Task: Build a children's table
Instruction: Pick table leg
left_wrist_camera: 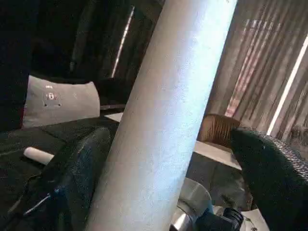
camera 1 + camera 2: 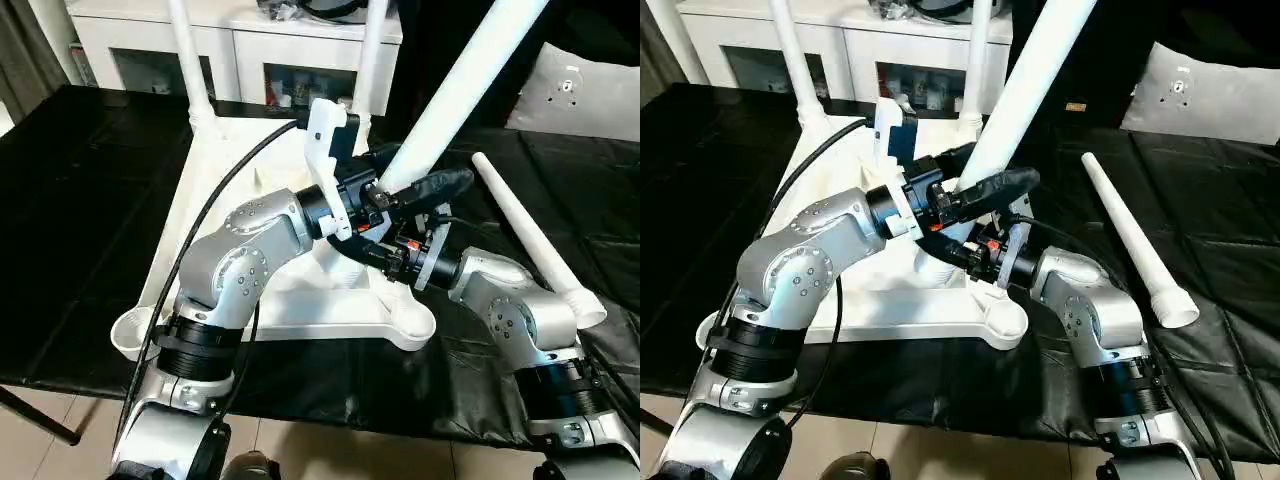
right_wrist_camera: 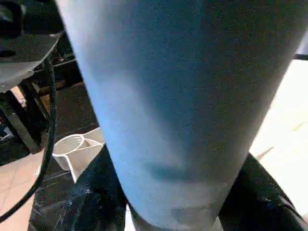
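- Right now your left gripper [image 1: 163, 192] stands spread wide around the tilted leg [image 2: 455, 95], not touching it.
- Only your right gripper [image 3: 178, 202] clamps its base, above the tabletop [image 2: 300, 305].
- Your leg may topple or slip, since one low grip carries it.

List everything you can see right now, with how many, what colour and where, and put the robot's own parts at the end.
Tabletop: one, white, upside down on the black cover.
Fitted legs: two, white, upright in the far corner sockets.
Tilted leg: one, white, leaning up from the tabletop between both grippers.
Loose leg: one, white, lying on the cover right of the tabletop.
Black cover: one, under everything.
Cabinet: one, white with glass doors, behind.
Pillow: one, grey, far right.
Left gripper: black fingers spread wide around the tilted leg.
Right gripper: black fingers closed on the tilted leg's lower end.
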